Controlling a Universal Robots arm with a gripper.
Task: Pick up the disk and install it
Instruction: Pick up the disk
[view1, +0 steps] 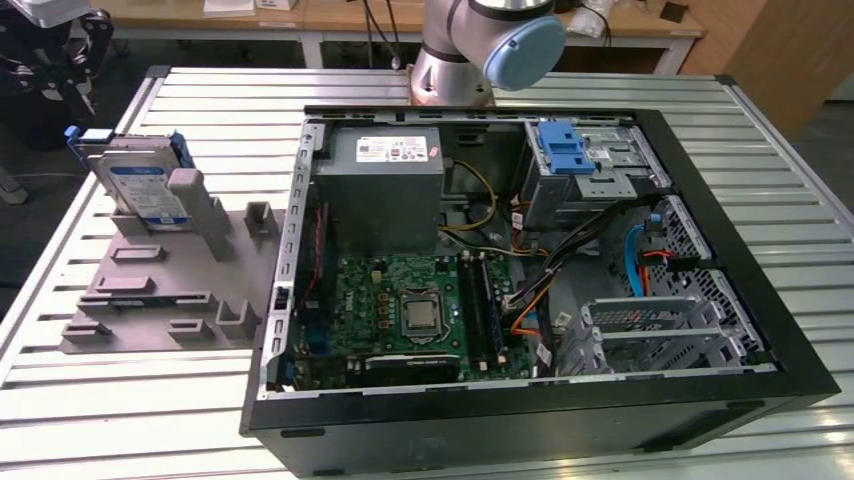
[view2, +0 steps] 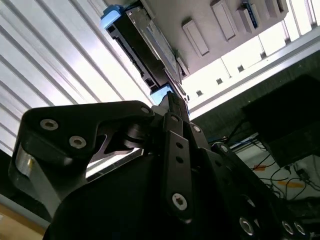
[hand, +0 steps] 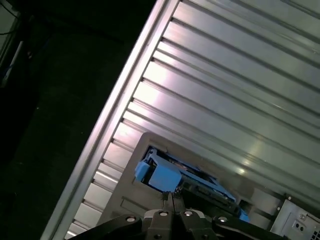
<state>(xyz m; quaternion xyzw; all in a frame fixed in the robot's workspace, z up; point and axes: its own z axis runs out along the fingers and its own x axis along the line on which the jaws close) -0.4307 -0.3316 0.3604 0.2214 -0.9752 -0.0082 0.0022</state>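
Disk (view1: 140, 185) stands on edge and slightly tilted in a grey fixture (view1: 147, 300) on the slatted metal table (view1: 400, 85), at the exterior view's left of the open computer case (view1: 534, 425) and apart from it. Its labelled face is turned toward the camera in that view, and its blue end handle (view1: 94, 135) is uppermost. Inside the case, the grey power-supply box (view1: 380, 190) sits above the green motherboard (view1: 400, 310). A blue latch bracket (view1: 567, 150) lies on top of the metal drive cage (view1: 607, 170) toward the exterior view's right. The arm (view1: 481, 40) rises behind the far edge of the case. In the first wrist view the gripper (hand: 171, 196) is closed on itself with its fingertips meeting, and it points down toward the disk (hand: 200, 187) and its blue handle (hand: 162, 175) in the fixture (hand: 125, 200). The table (hand: 225, 75) slats run diagonally behind. In the second wrist view the gripper (view2: 172, 97) again appears closed, with the disk (view2: 145, 50) beyond its tip and seen edge-on against the fixture (view2: 210, 20). The gripper is apart from the disk, and the disk rests in the fixture, outside the case.
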